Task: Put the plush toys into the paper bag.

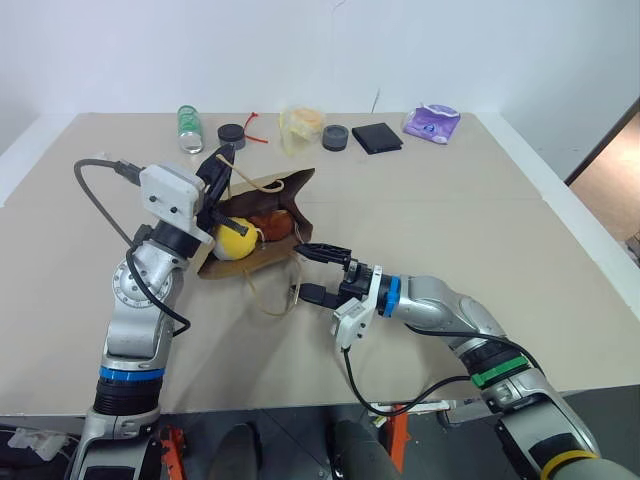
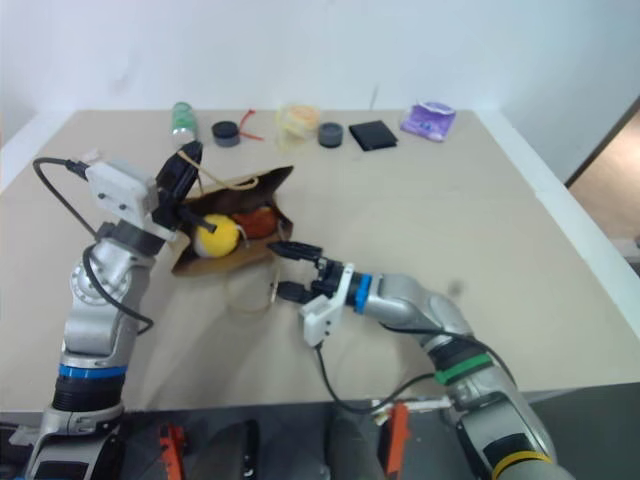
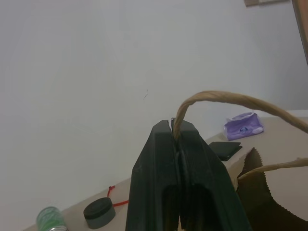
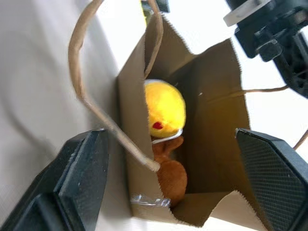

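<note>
Arms come to the paper bag [image 1: 262, 228] from two sides. The left gripper [image 1: 222, 163] is raised at the bag's far-left corner, and its jaws are pressed together on one cord handle [image 3: 226, 97], so that the mouth of the bag is held up and open. The right gripper [image 1: 322, 271] lies almost flat above the table [image 1: 450, 220], just at the near-right side of the bag, and points toward the bag's mouth. Its two fingers [image 4: 82, 178] stand wide apart with the bag's second cord handle between them. The second handle [image 1: 270, 295] is still loose.

Two plush toys are inside the bag: one egg toy [image 4: 164, 108] with the yellow end visible, and one brown toy [image 4: 171, 175] touching it, nearer to the bag's opening.

Behind the bag, along the far edge of the table, I count one green bottle [image 1: 190, 127], two dark round caps [image 1: 232, 134], one yellowish plastic bag [image 1: 301, 128], one black flat square [image 1: 377, 137] and one purple pouch [image 1: 432, 122].
</note>
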Robot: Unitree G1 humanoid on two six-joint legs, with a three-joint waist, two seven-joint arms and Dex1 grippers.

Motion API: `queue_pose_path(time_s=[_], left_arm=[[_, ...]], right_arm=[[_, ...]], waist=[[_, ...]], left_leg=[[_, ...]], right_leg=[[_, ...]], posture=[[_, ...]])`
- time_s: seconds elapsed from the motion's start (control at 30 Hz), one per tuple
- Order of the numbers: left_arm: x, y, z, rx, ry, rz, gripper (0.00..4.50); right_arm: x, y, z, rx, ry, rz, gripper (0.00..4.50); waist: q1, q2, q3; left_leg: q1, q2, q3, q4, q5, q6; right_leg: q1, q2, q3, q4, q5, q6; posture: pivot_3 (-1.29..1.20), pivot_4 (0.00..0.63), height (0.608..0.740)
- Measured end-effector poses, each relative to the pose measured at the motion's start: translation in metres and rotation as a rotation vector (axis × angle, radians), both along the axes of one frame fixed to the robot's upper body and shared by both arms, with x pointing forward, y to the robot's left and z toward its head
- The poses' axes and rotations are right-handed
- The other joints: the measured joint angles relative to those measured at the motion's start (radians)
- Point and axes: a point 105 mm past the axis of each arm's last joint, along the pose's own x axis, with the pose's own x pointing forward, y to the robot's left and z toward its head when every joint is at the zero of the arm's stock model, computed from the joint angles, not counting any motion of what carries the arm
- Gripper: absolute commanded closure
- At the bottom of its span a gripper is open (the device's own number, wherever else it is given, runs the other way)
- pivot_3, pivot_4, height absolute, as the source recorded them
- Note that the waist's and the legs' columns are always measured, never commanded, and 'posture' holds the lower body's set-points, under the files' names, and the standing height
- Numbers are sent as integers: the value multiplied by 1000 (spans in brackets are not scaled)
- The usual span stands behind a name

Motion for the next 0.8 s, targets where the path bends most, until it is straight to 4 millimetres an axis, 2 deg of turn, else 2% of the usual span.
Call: queue_pose_path(time_s=[0.2, 0.23, 0.33, 0.4, 0.53, 0.63, 0.7, 0.8], left_arm=[[2, 1, -1, -10, 14, 3, 4500], [3, 2, -1, -14, 19, 6, 4500], [5, 3, -3, -20, 31, 9, 4500], [6, 3, -4, -30, 52, 3, 4500], [9, 4, -4, -74, 84, -11, 4500], [9, 8, 6, -123, 80, -7, 4500], [9, 9, 7, -136, 85, -11, 4500], [10, 9, 3, -144, 102, -11, 4500]], right_arm=[[-2, 1, 4, 23, -18, 22, 4212], [-2, 1, 5, 24, -19, 23, 4442], [-2, 1, 7, 44, -25, 22, 4442], [2, -1, 16, 87, -32, 1, 4442], [18, -14, 65, 241, -107, -62, 4442], [24, -28, 113, 368, -188, -91, 4442], [23, -32, 125, 408, -199, -93, 4442], [23, -31, 124, 403, -170, -88, 4442]], waist=[[0, 0, 0], [0, 0, 0], [0, 0, 0], [0, 0, 0], [0, 0, 0], [0, 0, 0], [0, 0, 0], [0, 0, 0]], left_leg=[[1, 0, 0, 0, 0, 0], [1, 0, 0, 0, 0, 0], [1, 0, 0, 0, 0, 0], [1, 0, 0, 0, 0, 0], [1, 0, 0, 0, 0, 0], [1, 0, 0, 0, 0, 0], [1, 0, 0, -1, 0, 0], [1, 0, 0, -1, 0, 1]], right_leg=[[1, 0, 0, 0, 0, 0], [1, 0, 0, 0, 0, 0], [1, 0, 0, 0, 0, 0], [1, 0, 0, 0, 0, 0], [1, 0, 0, 0, 1, 0], [2, 0, 0, 0, 1, 0], [2, 0, 0, 0, 0, 0], [1, 0, 1, 0, 0, 0]], posture=[[0, 150, 740], [0, 150, 740], [0, 150, 740], [0, 150, 740], [0, 150, 740], [0, 150, 740], [0, 150, 740], [0, 150, 740]])
